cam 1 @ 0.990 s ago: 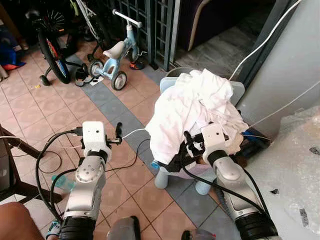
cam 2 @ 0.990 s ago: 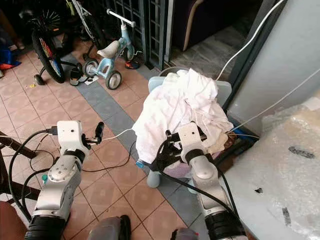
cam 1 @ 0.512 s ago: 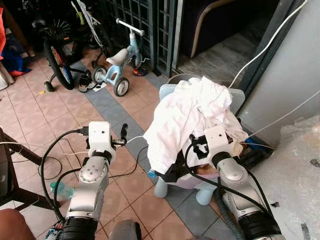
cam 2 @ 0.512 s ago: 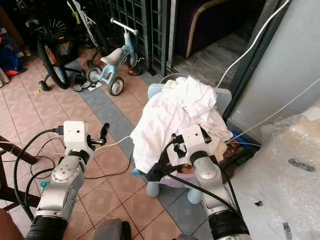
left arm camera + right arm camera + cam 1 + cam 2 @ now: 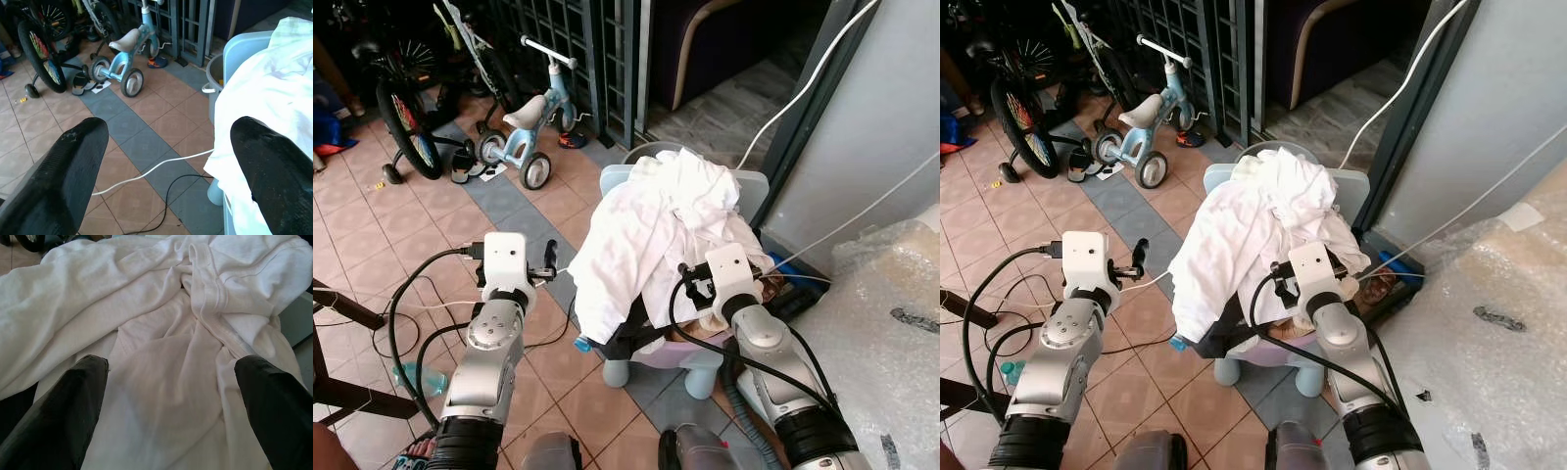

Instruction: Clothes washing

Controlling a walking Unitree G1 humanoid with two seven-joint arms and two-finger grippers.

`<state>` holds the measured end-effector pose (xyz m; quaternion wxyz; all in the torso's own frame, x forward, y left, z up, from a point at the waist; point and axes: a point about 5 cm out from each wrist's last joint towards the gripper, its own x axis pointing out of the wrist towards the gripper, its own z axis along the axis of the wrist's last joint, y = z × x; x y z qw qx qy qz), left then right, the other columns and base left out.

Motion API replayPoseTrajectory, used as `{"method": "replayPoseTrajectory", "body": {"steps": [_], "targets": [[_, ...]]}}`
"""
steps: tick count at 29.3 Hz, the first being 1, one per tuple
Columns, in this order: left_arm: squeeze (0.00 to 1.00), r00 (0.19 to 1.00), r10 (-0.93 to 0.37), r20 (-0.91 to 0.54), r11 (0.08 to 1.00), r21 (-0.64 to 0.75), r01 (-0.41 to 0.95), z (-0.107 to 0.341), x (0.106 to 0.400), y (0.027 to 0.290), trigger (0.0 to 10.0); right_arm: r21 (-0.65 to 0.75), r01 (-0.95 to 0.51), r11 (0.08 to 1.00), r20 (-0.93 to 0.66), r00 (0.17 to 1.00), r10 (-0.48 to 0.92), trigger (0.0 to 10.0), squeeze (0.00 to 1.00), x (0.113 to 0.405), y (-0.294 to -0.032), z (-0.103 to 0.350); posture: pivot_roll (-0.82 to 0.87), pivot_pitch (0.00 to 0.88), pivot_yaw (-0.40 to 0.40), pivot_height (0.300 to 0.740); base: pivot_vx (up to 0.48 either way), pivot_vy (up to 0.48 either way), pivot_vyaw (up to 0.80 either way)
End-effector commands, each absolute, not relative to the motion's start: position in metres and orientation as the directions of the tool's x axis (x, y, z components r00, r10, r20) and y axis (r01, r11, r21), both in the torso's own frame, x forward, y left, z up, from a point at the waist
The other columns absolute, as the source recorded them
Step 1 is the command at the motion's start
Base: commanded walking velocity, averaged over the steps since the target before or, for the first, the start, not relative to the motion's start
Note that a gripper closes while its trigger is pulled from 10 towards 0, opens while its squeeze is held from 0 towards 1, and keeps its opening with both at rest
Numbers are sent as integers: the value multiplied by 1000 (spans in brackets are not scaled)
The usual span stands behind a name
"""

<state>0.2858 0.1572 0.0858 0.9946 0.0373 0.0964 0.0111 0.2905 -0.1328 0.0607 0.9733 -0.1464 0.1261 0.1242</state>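
A heap of white clothes (image 5: 651, 230) is draped over a light blue child's chair (image 5: 756, 186). A dark garment (image 5: 622, 335) hangs out from under the heap at the front. My right gripper (image 5: 171, 363) is open and held right up against the near side of the heap, with white cloth (image 5: 161, 382) spread just beyond its fingers (image 5: 73, 401). My left gripper (image 5: 548, 259) is open over the tiled floor, to the left of the chair, holding nothing. In the left wrist view the heap's edge (image 5: 274, 88) lies beside one finger.
A blue tricycle (image 5: 533, 103), a bicycle (image 5: 406, 108) and a metal gate (image 5: 597, 39) stand at the back left. Cables (image 5: 421, 294) trail across the floor tiles. A grey pot (image 5: 215, 83) sits behind the chair. A bubble-wrapped bulk (image 5: 891, 323) fills the right.
The whole picture has shifted, so the camera has moved and the chair now sits nearer the middle. Both grippers stay open in much the same pose.
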Motion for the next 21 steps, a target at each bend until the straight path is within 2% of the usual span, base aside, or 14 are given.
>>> {"method": "replayPoseTrajectory", "body": {"steps": [1, 8, 9, 10, 14, 21], "targets": [[0, 978, 53, -200, 994, 99, -34, 87, 282, 162, 10000, -249, -308, 918, -321, 921, 222, 10000, 0, 289, -128, 56, 62, 204, 56, 740, 0, 0, 0], [0, 973, 42, -226, 995, 95, -21, 82, 266, 159, 10000, -243, -294, 924, -345, 917, 201, 10000, 0, 296, -119, 54, 60, 211, 43, 740, 0, 0, 0], [0, 973, 38, -227, 995, 95, -17, 83, 266, 158, 10000, -250, -279, 927, -342, 921, 186, 3294, 0, 301, -119, 55, 63, 210, 42, 740, 0, 0, 0], [0, 974, 38, -223, 995, 94, -18, 85, 268, 157, 10000, -252, -255, 933, -342, 926, 161, 0, 0, 308, -120, 57, 68, 209, 41, 740, 0, 0, 0], [0, 974, 44, -221, 995, 92, -24, 88, 270, 156, 10000, -264, -209, 941, -351, 930, 108, 0, 0, 323, -120, 62, 76, 212, 34, 740, 0, 0, 0], [0, 971, 52, -232, 996, 89, -32, 87, 266, 158, 10000, -260, -193, 946, -415, 907, 71, 0, 0, 321, -123, 51, 79, 215, 27, 740, 0, 0, 0]]}}
